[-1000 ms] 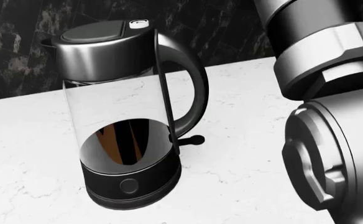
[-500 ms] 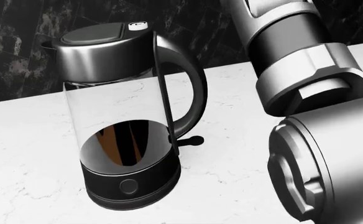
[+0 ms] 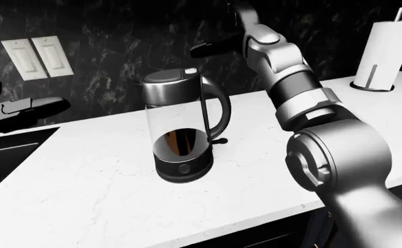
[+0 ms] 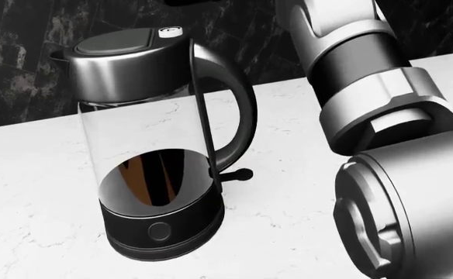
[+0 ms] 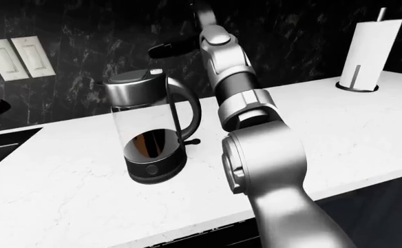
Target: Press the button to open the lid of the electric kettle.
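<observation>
One electric kettle [image 3: 182,132] stands upright on the white marble counter [image 3: 104,191], centre-left in the left-eye view, lid [image 3: 164,76] closed, white button [image 3: 190,70] at the lid's handle side. Right hand [image 3: 214,47]: dark, held above and slightly right of the button, clear of it; whether its fingers are spread or curled cannot be told. Left hand [image 3: 32,107] at the left edge, level with the kettle's middle, well apart from it; finger state not resolvable. Two wall switches [image 3: 39,58] upper left; paper towel roll [image 3: 388,49] upper right.

Head view: kettle fills the left half, handle [image 4: 234,110] to the right, small lever [image 4: 238,174] by the base. Right arm [image 4: 381,116] fills the right side.

Right-eye view: same layout, kettle left of centre, right hand above the button with a gap.
</observation>
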